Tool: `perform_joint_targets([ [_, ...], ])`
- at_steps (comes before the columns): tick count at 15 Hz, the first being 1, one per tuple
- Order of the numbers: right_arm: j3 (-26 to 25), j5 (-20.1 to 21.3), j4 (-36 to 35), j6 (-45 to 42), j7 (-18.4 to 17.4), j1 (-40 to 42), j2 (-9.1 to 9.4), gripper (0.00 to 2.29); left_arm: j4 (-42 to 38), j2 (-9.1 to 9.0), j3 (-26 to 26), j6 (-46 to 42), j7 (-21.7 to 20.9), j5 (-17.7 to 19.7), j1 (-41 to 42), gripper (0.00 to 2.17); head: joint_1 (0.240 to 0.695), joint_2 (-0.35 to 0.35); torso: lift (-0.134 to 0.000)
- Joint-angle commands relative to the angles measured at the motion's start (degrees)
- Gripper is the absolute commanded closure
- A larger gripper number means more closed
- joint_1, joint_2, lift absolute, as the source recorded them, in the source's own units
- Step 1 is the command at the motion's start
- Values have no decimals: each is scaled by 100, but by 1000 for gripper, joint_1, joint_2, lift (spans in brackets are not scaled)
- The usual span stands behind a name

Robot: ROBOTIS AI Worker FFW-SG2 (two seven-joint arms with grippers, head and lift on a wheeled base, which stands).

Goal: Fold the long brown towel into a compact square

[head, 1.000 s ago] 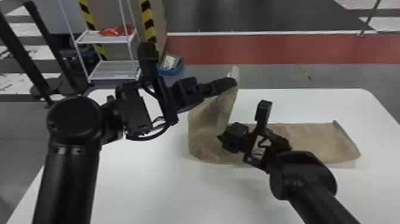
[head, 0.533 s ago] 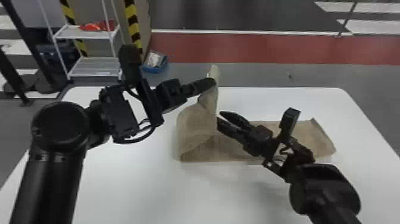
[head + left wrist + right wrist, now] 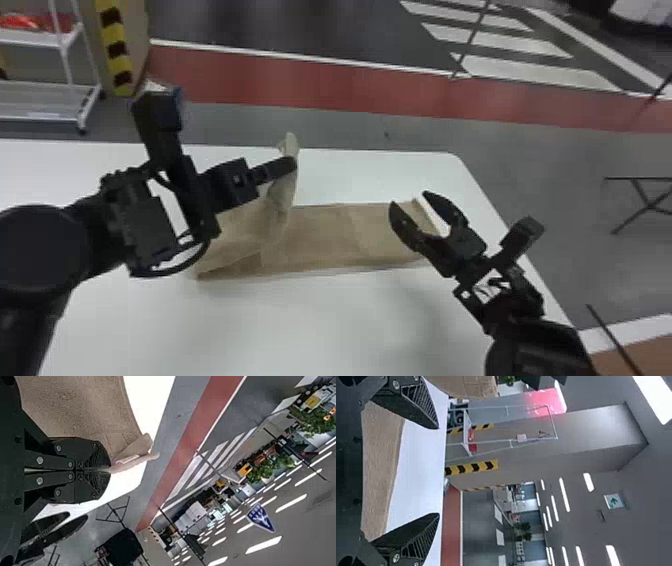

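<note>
Across the white bench (image 3: 250,325): the long brown towel (image 3: 325,240), flat toward the robot's right, its left portion lifted into a slope.
Left gripper (image 3: 294,164): fingers clamped on the towel's raised end (image 3: 289,145), above the bench.
Right gripper (image 3: 410,199): fingers wide apart, empty, by the towel's right-hand end; I cannot tell how high.
Fold: probably the raised end going over toward the right, with the compact square some way off.
Handling: carry that end low and level, keep the long edges in line, and lay it down before letting go. A pinch this narrow could let the loose side sag or twist, so the right fingers might best steady or take the free corner.
Left wrist view: the pinch close up, fingertips meeting with a short tag of cloth poking past them.
Head view: the towel's whole run, best for judging alignment.
Right wrist view: bare bench and brown cloth between the parted fingers.
</note>
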Motion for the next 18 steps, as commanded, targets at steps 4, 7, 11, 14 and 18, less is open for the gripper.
perform_joint_targets([
  [4,-440,-600,467,-1182,17,300,-23,70,534,-108,-651,-1074,22,-380,10,1477,669,-350,-124],
  [7,-615,-811,670,-1182,114,326,-119,70,684,-108,-792,-1091,30,-564,-42,1477,676,-350,-124],
  [11,-695,-961,696,-1182,149,388,-181,70,982,-108,-1126,-1249,-14,-582,-86,623,689,-350,-124],
  [14,-765,-1119,687,-1164,149,432,-207,70,1352,-108,-1451,-1249,-93,-626,-245,43,695,-350,-124],
  [18,-879,-1207,371,-1058,140,617,-207,70,1589,-108,-1565,-1267,-181,-678,-341,46,695,-350,-124],
])
